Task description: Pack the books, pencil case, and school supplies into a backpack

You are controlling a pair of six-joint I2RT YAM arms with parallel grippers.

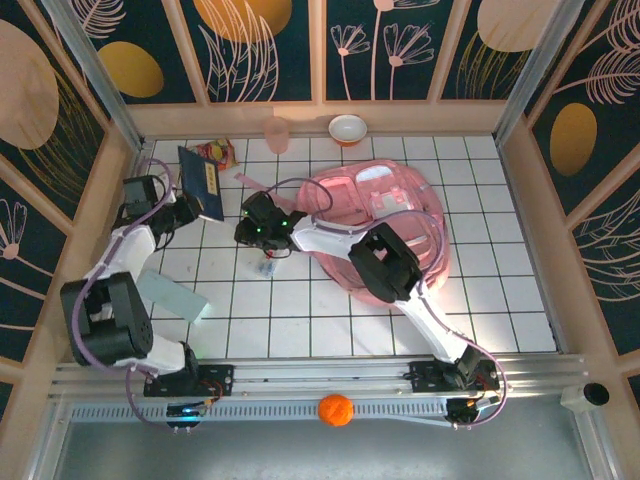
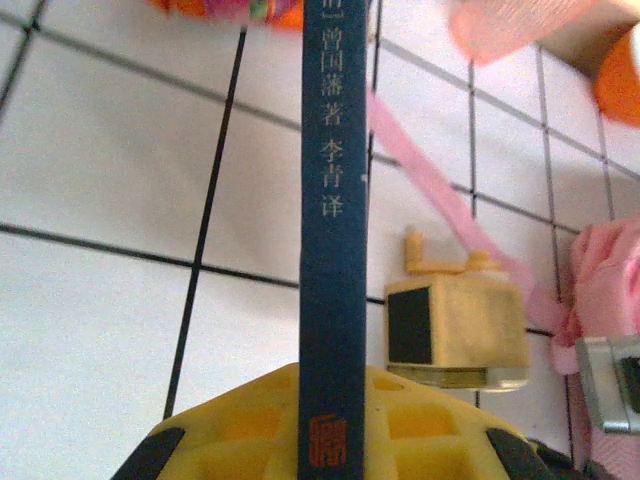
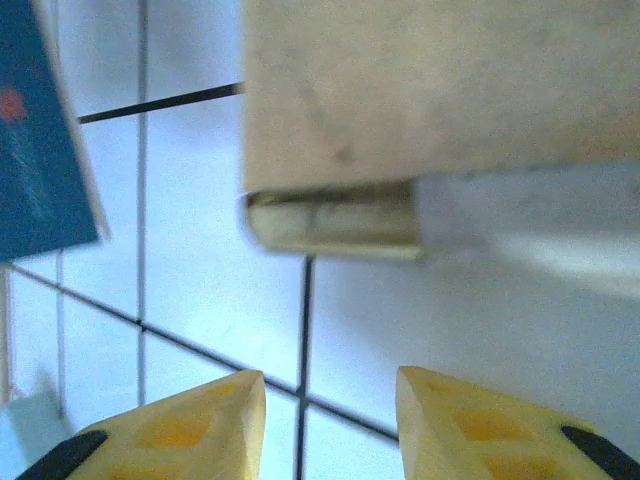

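White tiles cover the table (image 1: 500,300), boxed in by dark floral panels. From the top camera, the pink backpack (image 1: 392,222) lies right of centre, well back from the arm bases. The left gripper (image 1: 190,208) is at the far left and holds the navy book (image 1: 205,180) tilted up off the tiles. The right gripper (image 1: 252,230) hangs low between the book and the backpack. A pink cup (image 1: 277,135) and a bowl (image 1: 348,128) stand by the back wall.

On the left wrist, the left gripper (image 2: 333,405) has its yellow fingers (image 2: 230,425) pressed against both covers of the navy book (image 2: 333,230), spine towards the lens. The tan-yellow block (image 2: 455,325) stands on the tiles just right of it, beside a pink strap (image 2: 430,180).

On the right wrist, the right gripper (image 3: 330,400) has its jaws apart with nothing between them. The tan-yellow block (image 3: 440,90) sits just beyond the tips, blurred, seemingly resting on the tiles. The navy book (image 3: 40,150) is at the left edge.
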